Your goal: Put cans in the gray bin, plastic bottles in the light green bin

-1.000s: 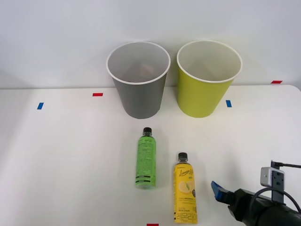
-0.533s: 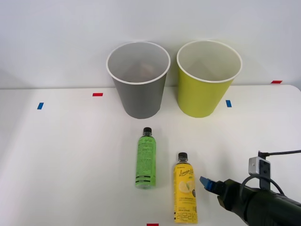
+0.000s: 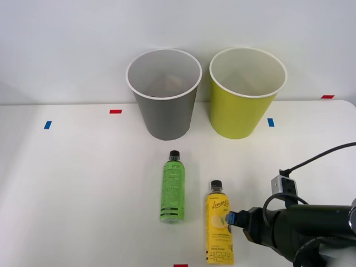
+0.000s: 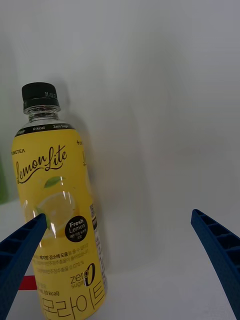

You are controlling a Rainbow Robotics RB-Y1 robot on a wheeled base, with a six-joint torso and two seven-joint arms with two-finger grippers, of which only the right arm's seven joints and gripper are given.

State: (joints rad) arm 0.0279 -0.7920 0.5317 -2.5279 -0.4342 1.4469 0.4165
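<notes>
- Front view: the right hand (image 3: pixel 231 218) sits at the near right of the tabletop (image 3: pixel 72 183), its blue tip just beside the right flank of the yellow bottle (image 3: pixel 219 229). The bottle lies flat, cap pointing toward the far side. The green bottle (image 3: pixel 173 188) lies just to its left, also flat. The gray bin (image 3: pixel 163 94) and the light green bin (image 3: pixel 247 93) stand upright at the far side, close together.
- Front view, risk: a round bottle on its side is likely to roll left if the tip pushes it, possibly into the green bottle.
- Right wrist view: the hand is spread wide and grips nothing. One finger (image 4: pixel 20 260) overlaps the yellow bottle's label; the other finger (image 4: pixel 220 255) stands well apart over bare tabletop.
- Right wrist view, risk: the bottle is off-centre between the fingers. Closing from this position could pinch only an edge, so the bottle may slip or twist out.
- Sorting risk: the bins adjoin, so a release too far left could land in the gray one.
</notes>
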